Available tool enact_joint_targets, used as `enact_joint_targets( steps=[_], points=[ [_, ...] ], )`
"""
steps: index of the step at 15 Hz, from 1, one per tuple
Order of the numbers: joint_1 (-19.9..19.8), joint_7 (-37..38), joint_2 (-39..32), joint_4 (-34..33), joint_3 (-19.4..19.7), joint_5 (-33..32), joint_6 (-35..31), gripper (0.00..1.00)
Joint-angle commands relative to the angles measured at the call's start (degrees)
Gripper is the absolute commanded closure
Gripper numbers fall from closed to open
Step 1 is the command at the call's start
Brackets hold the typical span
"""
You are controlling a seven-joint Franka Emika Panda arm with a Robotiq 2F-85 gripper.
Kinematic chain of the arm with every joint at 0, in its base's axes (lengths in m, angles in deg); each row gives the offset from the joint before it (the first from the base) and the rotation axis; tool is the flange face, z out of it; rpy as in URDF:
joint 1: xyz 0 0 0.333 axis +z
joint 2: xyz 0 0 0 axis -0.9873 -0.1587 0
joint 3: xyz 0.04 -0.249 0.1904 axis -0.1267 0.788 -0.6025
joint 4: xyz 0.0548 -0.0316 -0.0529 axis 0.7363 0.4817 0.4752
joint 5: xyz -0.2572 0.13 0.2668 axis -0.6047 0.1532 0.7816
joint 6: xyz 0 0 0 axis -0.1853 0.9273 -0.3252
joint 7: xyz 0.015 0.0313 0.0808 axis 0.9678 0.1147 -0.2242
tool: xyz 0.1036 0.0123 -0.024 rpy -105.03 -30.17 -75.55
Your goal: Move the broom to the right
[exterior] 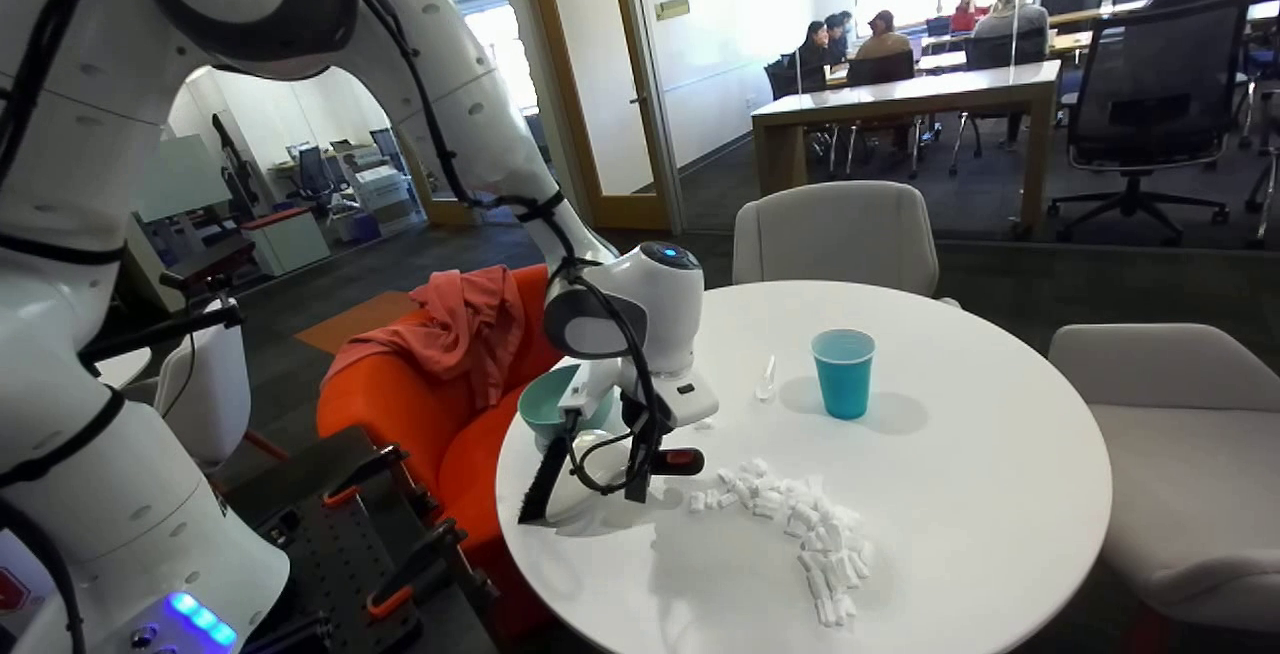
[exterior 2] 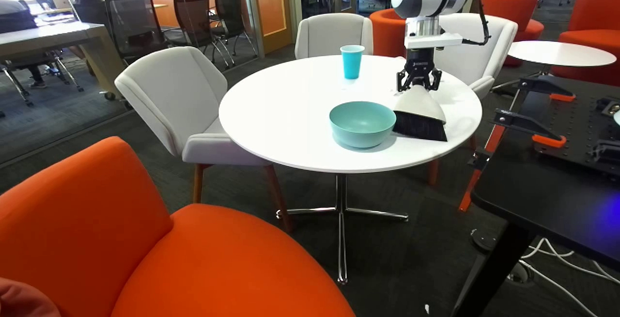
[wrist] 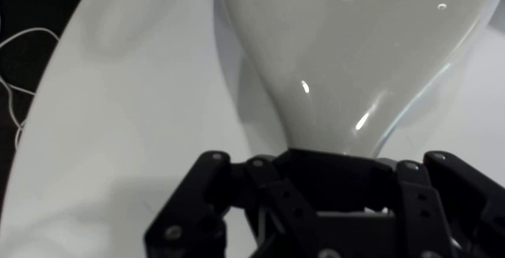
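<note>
1. The round table has a smooth white top.
2. On it stand a rounded, teal bowl and a blue cup that narrows toward its base.
3. White scraps, short and lumpy, lie strewn in a curved band.
4. A salmon cloth hangs in soft folds over an orange chair.
5. The broom has a glossy, pale head flaring from a narrow neck, black bristles, and a black handle with a red patch.
6. In an exterior view it is just right of the bowl, toward the right rim, bristles down on the table.
7. The gripper has its fingers clamped on the handle.
8. Pale lettering on the gripper is too small to read.
</note>
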Motion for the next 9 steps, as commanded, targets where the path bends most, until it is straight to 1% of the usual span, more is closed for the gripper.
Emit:
enact_joint_targets(
  steps=[1,4,6,9],
  points=[
    [2.1,2.2,6.7,2.2,3.8,-3.6,5.2,1.0],
    [2.9,3.9,8.6,0.5,6.5,-6.9,10.3,1.0],
    [2.6,5.5,9.2,-1.5,7.8,-8.3,13.8,1.0],
    [1.0,7.4,8.6,-5.6,8.8,-7.5,18.0,1.0]
  ],
)
